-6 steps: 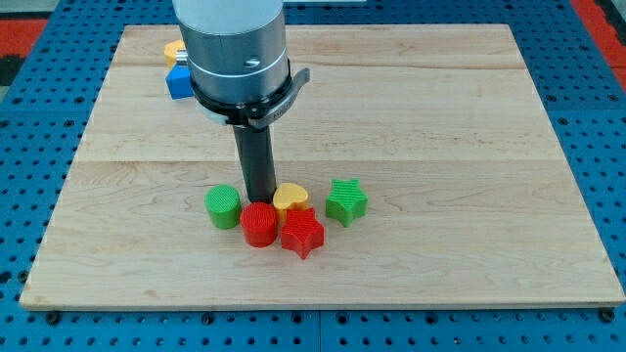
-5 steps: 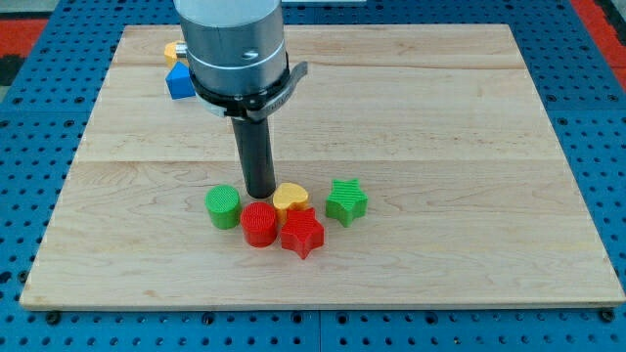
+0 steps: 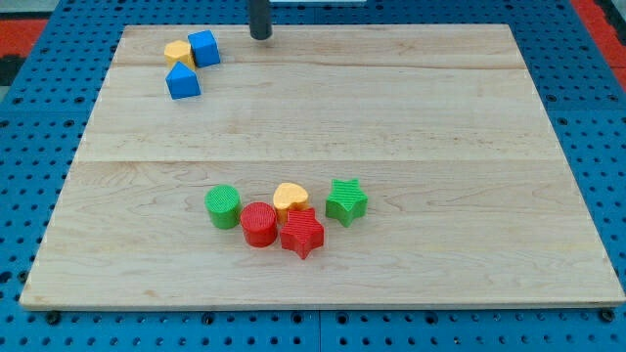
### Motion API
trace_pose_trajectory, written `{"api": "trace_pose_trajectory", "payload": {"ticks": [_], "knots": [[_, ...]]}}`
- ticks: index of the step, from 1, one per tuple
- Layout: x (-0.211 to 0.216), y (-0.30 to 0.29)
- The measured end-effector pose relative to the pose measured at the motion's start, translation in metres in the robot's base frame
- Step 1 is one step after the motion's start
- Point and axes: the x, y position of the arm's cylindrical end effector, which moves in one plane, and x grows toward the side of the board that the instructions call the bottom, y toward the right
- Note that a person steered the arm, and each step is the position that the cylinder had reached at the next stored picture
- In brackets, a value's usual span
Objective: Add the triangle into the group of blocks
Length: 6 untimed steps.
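Blue triangle block [image 3: 182, 82] sits far left on the wooden board [image 3: 469, 147], touching a yellow block [image 3: 178, 53] beside a blue cube [image 3: 204, 47]. Near centre: green cylinder [image 3: 223, 206], red cylinder [image 3: 259, 224], yellow heart [image 3: 290, 198], red star [image 3: 302, 233], green star [image 3: 346, 201]. My tip [image 3: 260, 36], a plain rod, holds nothing, far edge, right of the cube.

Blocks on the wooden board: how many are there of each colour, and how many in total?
Blue: 2, a cube and a triangle
Yellow: 2, one at the top, a heart below
Green: 2, a cylinder and a star
Red: 2, a cylinder and a star
Total: 8
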Motion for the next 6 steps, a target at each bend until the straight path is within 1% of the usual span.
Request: {"api": "trace_pose_trajectory", "payload": {"ticks": [1,2,3,4,5,6], "knots": [[0.018,-0.071],[0.062,-0.098],[0.099,-0.098],[0.135,-0.074],[0.184,-0.043],[0.224,-0.025]]}}
